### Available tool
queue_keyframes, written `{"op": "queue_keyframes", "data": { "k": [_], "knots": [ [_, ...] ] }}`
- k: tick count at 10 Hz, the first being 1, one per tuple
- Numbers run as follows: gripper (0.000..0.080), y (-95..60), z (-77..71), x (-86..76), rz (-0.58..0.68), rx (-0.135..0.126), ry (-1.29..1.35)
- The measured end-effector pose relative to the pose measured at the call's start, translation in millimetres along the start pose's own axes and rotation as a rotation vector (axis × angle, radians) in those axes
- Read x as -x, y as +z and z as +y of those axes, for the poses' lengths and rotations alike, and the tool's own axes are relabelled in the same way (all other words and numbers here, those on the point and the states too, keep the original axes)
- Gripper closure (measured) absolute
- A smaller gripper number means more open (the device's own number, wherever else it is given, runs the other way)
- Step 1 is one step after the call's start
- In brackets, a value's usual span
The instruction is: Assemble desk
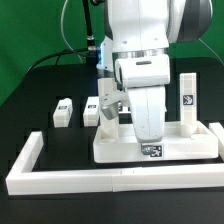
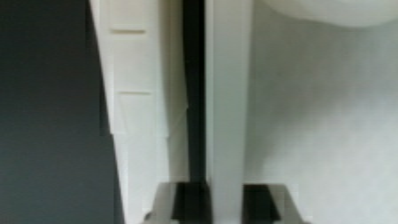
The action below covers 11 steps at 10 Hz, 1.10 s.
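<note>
Exterior view shows you the desk top lying flat near the front edge of the worktop, close against the long white bar of the border frame. One leg stands upright at the desk top's end on the exterior view's right. A second leg and a third leg lie on the worktop behind the frame, near each other but apart, on the exterior view's left of the arm.

The gripper is low over the middle of the desk top. In the wrist view its dark fingers stand almost closed. They pinch a white part, and white surfaces and a narrow dark gap fill that picture.
</note>
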<state>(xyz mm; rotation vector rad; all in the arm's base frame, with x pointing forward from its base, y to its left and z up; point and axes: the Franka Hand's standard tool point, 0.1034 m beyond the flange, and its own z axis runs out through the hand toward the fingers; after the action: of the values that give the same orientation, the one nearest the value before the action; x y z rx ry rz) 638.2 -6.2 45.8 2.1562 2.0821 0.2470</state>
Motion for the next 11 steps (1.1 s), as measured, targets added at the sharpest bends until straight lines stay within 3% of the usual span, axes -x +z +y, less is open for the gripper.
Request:
{"op": "queue_keyframes", "data": {
  "k": [4,7,9,11],
  "knots": [
    [0.0739,1.5,0.5,0.0,0.0,-0.001,0.019],
    [0.0739,9.8,14.9,-24.0,0.006,0.003,0.039],
    [0.0735,13.8,14.3,-24.0,-0.027,-0.011,0.034],
    [0.0735,19.1,13.9,-22.9,-0.032,-0.001,0.02]
  ]
}}
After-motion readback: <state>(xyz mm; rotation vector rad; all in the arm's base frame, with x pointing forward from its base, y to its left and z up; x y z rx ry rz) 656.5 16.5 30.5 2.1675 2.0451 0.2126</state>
